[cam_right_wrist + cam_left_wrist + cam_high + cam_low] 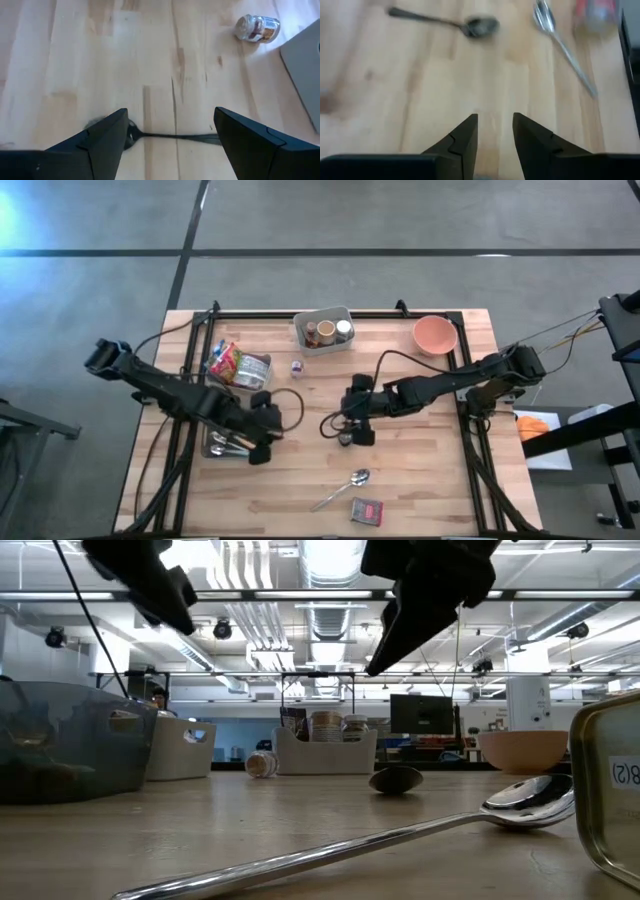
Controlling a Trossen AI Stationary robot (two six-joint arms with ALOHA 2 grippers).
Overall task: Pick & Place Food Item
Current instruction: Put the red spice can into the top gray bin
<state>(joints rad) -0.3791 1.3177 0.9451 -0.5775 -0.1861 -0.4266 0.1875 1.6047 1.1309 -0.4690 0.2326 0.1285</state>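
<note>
Fingers parted, empty: left gripper point(495, 137), right gripper point(170, 137). Tin point(610, 790) reads "8(2)".

- You have two dark, jointed arms, matte black from base to tip.
- Your left tool point(494, 135) ends in two flat black fingers point(465, 137) with notched inner edges.
- Your right tool point(170, 135) has broad, wedge-shaped black fingers point(107, 135).
- Thin black cables loop from both your arms.
</note>
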